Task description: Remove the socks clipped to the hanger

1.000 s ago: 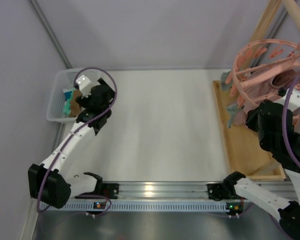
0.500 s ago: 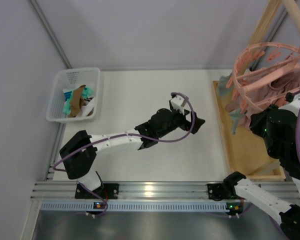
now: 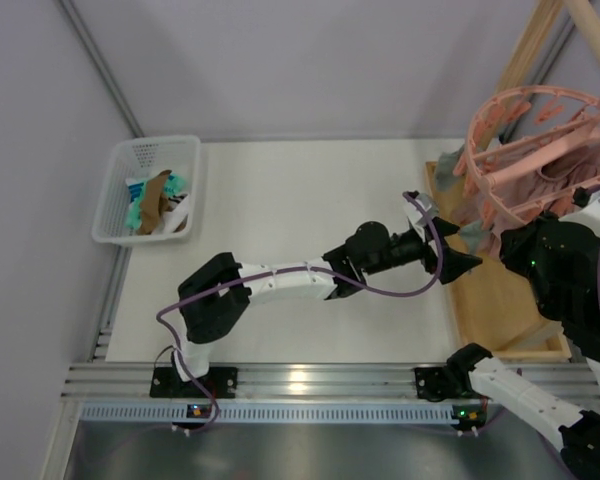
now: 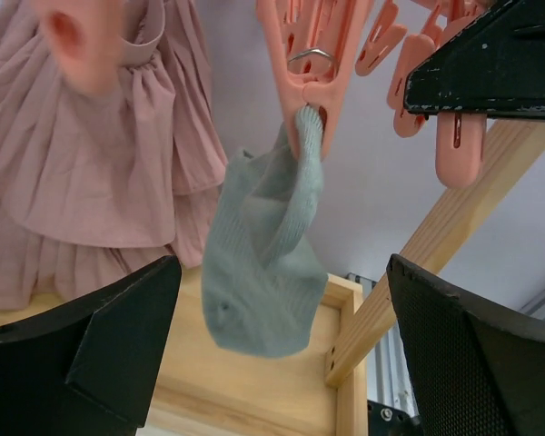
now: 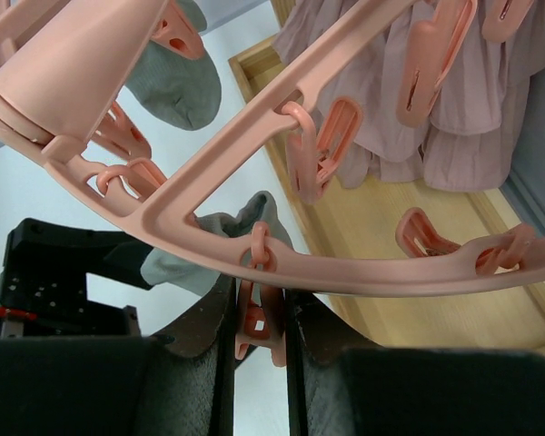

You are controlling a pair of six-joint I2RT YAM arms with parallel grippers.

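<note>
Sock (image 4: 259,282), grey-green: we find it hanging from a clip (image 4: 304,91) of the pink hanger (image 5: 254,154), over the surface's (image 3: 310,200) right end. Left tool (image 4: 282,341): spread wide, one finger either side of the sock, holding nothing. Right tool (image 5: 259,309): nipped shut on a rim clip (image 5: 252,325).

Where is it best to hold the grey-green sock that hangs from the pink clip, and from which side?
Grip the sock at its thick lower body, below the clip, coming from the table side, where the open left hand faces it. It hangs free and folded there; a downward pull should then release it.
</note>
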